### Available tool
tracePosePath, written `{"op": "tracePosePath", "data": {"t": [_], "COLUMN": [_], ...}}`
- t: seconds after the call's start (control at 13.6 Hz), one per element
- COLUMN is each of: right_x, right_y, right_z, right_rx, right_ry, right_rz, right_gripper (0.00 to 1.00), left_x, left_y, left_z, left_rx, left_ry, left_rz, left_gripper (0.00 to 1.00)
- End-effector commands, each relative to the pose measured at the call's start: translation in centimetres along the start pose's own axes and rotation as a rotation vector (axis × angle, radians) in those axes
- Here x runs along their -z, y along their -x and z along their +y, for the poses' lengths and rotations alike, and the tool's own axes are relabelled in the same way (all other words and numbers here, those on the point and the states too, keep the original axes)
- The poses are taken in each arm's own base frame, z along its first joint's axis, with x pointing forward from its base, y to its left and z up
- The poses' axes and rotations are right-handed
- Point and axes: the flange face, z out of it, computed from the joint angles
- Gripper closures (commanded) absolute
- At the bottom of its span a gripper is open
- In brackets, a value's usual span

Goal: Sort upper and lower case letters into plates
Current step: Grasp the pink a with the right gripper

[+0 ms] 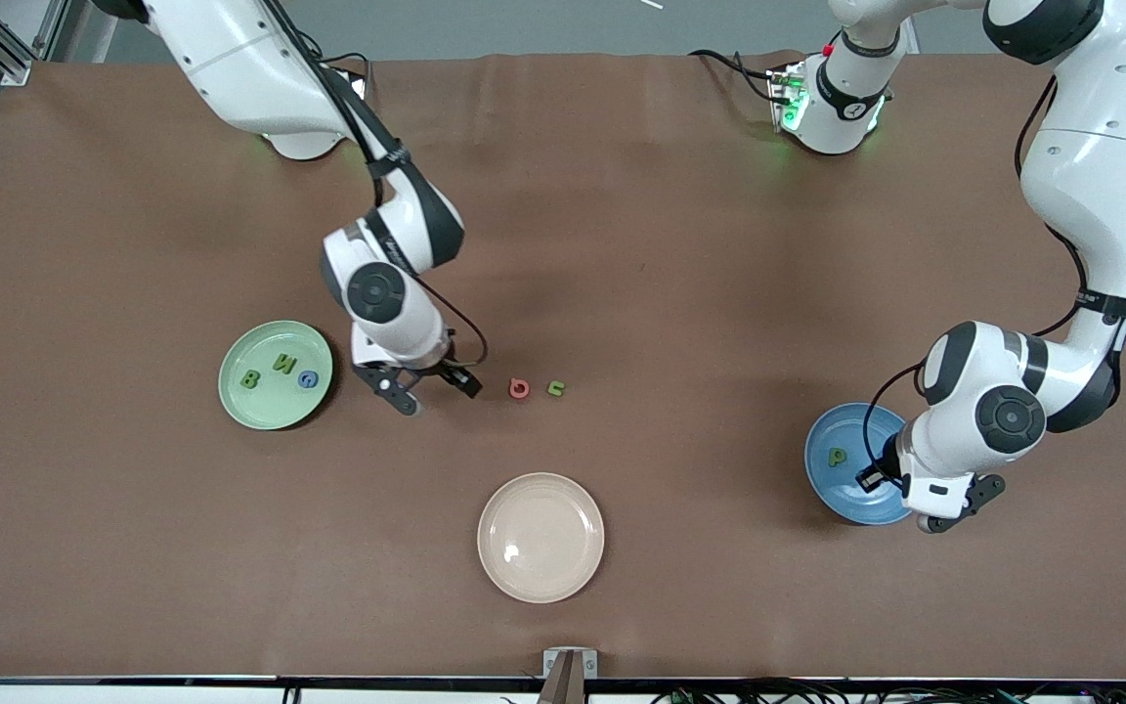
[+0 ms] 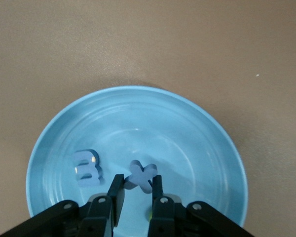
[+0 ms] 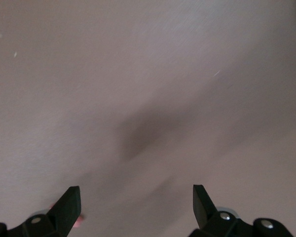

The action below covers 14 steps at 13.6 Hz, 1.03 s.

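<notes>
Two loose letters, a red-pink one point(image 1: 519, 389) and a small green one point(image 1: 555, 388), lie mid-table. Beside them the right gripper point(image 1: 436, 389) hangs over bare table, jaws wide. Over the medium blue round plate point(image 2: 197, 128) the left gripper point(image 2: 136, 195) pinches a pale blue x point(image 2: 140, 174). Three letters sit in the pale mint green plate point(image 1: 242, 350).

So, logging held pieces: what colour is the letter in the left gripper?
Pale blue letter x; left wrist view shows it best.

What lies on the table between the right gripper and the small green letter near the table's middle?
In the front view, only the red-pink letter lies between the open right gripper and the green letter; otherwise bare table.
</notes>
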Motion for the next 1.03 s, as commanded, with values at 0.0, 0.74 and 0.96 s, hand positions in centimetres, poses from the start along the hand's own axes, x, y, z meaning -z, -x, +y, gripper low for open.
{"op": "tracePosePath", "data": {"t": [0.0, 0.74, 0.96], "right_x": [-2.1, -4.5, -4.7], "right_y": [1.8, 5.4, 6.5], "right_z": [-3.4, -6.0, -6.5], "right_rx": [-0.077, -0.093, -0.107], "right_ry": [-0.008, -0.042, -0.049], "right_rz": [0.004, 0.016, 0.016], "right_gripper": [0.0, 0.11, 0.17], "left_x": [0.3, 2.0, 2.8], "left_y": [0.1, 3.8, 6.2], "left_z": [0.4, 4.9, 7.3], "left_rx": [-0.02, 0.085, 0.137], "left_ry": [0.004, 0.021, 0.023], "left_rz": [0.014, -0.007, -0.031], "left_gripper": [0.24, 0.0, 0.0]}}
